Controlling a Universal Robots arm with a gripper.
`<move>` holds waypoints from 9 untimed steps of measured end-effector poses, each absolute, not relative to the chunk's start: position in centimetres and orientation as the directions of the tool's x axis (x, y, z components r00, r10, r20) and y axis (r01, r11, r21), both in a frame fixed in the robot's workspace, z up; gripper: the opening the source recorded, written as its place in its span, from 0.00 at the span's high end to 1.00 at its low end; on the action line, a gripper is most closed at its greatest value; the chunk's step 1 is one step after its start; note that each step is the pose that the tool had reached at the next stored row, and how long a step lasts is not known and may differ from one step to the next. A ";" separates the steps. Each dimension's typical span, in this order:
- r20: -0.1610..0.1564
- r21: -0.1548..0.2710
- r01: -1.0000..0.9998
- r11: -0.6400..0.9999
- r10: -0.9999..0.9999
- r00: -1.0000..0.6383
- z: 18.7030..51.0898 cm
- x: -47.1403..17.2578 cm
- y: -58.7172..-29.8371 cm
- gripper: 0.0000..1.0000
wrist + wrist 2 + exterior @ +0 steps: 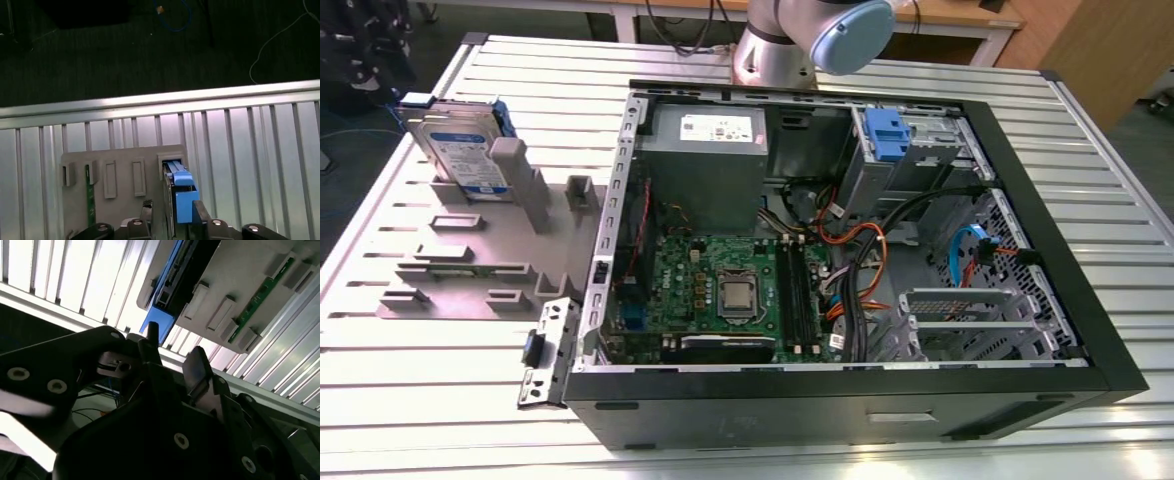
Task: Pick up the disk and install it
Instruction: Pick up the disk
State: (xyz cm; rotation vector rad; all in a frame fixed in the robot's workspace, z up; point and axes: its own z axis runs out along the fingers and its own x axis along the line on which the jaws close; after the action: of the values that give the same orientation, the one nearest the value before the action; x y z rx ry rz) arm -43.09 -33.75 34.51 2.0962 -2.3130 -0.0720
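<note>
Exterior view: disk near table edge

The disk is a flat silver drive with a white-and-blue label and a blue frame around its edges. It stands upright on edge in a slot of the grey holder, at the far end of the desk on the exterior view's left. In the first wrist view its blue-framed edge faces the camera.
</note>
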 end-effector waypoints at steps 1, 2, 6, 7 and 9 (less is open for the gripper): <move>-0.017 0.047 -0.994 0.095 -0.995 -0.096 34.4 -43.1 -33.7 0.53; -0.017 0.047 -0.994 0.095 -0.995 -0.096 34.2 -43.1 -33.7 0.53; -0.017 0.047 -0.995 0.090 -0.996 -0.091 33.6 -43.1 -33.6 0.47; -0.017 0.047 -0.996 0.079 -0.997 -0.080 33.5 -43.1 -33.6 0.47; -0.017 0.047 -0.998 0.050 -0.999 -0.051 33.3 -43.1 -33.6 0.47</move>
State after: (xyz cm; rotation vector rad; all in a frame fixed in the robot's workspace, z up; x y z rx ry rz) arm -43.09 -33.56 33.33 2.1506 -2.2615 -0.0719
